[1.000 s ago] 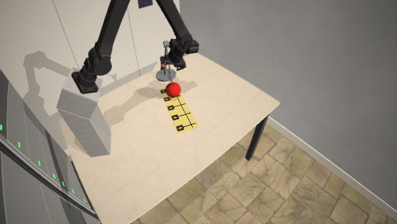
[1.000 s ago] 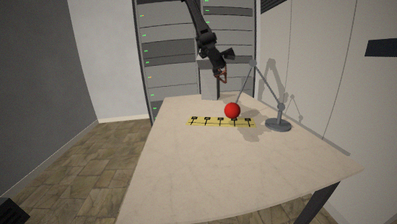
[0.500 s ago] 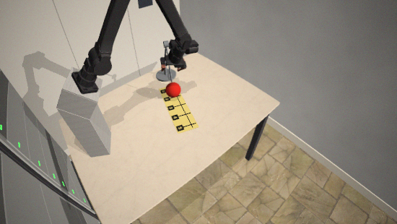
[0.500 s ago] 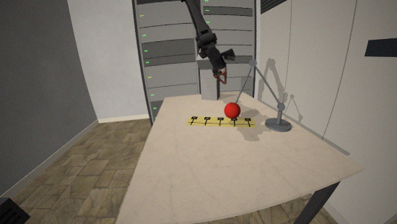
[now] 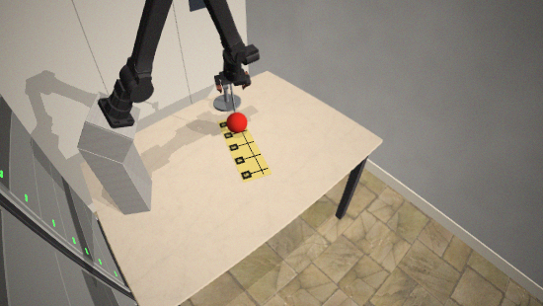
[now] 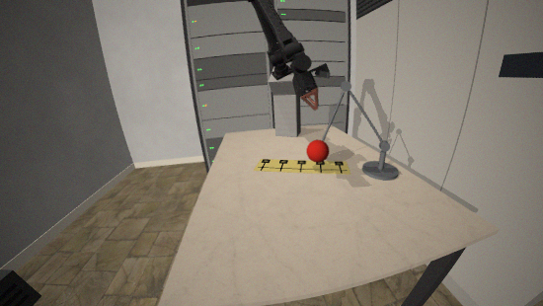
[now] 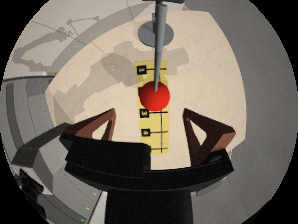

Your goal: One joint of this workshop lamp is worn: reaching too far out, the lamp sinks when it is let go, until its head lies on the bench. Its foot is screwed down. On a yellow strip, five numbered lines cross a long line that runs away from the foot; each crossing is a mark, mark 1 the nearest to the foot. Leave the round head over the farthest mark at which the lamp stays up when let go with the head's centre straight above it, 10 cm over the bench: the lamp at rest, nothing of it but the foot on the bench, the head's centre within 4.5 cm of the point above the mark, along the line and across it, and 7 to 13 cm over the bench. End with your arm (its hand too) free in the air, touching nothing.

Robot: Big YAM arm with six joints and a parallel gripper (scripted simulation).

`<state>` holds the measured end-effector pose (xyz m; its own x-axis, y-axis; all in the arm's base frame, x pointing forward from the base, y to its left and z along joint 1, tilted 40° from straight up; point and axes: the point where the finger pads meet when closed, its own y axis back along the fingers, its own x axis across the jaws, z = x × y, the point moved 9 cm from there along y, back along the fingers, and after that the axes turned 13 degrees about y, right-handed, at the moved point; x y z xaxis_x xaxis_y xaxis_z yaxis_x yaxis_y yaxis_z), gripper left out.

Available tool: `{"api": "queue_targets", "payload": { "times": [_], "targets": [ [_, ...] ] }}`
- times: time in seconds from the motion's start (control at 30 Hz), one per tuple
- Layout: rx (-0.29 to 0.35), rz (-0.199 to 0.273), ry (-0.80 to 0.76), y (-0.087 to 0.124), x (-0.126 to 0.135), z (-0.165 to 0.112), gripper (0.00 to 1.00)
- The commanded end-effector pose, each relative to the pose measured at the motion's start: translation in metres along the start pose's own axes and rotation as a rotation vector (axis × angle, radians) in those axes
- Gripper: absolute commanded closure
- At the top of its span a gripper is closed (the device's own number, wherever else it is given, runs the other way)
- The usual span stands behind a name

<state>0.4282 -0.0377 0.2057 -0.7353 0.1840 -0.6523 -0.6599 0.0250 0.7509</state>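
The lamp's round red head [image 5: 236,121] hangs above the yellow strip [image 5: 245,152], over the marks nearest the foot; in the exterior view the head [image 6: 317,150] sits about above the second mark from the foot. The grey round foot [image 6: 380,171] rests on the bench, with two thin grey arms rising to an elbow [image 6: 346,86]. My gripper [image 6: 310,100] is open and empty, well above the head and beside the upper arm, touching nothing. In the wrist view the head [image 7: 154,98] lies ahead between my open fingers, over the strip [image 7: 153,112].
A grey box pedestal [image 5: 115,165] carrying my arm's base stands at the bench's left. A server rack [image 6: 232,74] stands behind the bench. A wall runs close behind the foot.
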Motion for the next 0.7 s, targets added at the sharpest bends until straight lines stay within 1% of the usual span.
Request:
{"api": "queue_targets", "payload": {
  "times": [0.0, 0.4, 0.47, 0.67],
  "targets": [
    [-0.006, -0.04, -0.011, 0.002, -0.006, 0.004, 0.0],
    [-0.003, -0.008, -0.005, -0.035, -0.004, 0.001, 0.0],
    [-0.003, -0.008, -0.005, -0.035, -0.004, 0.001, 0.0],
    [-0.001, -0.005, -0.005, -0.049, 0.0, 0.001, 0.0]
  ]
}}
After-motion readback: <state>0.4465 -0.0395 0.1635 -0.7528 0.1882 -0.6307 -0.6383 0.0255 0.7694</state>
